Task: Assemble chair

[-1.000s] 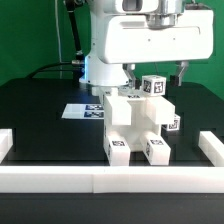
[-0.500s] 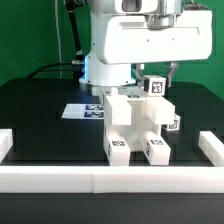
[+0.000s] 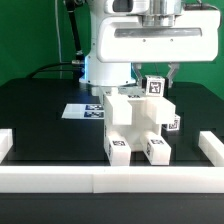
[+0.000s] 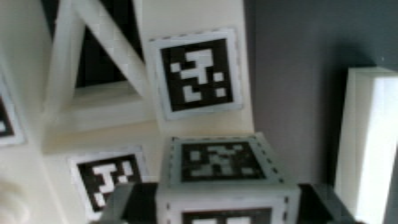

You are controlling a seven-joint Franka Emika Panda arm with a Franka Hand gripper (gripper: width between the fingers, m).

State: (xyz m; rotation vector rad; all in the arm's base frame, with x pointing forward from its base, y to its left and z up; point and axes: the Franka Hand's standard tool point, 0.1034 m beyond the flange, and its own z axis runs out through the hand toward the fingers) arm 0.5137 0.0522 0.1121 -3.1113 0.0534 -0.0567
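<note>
Our pincer has closed onto the top block; lifting it skewed, we could topple the chair.

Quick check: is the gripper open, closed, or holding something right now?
Gripper: closed on the small tagged chair block.

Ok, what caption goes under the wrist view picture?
Gripper shut on a tagged white chair piece by the half-built chair.
</note>
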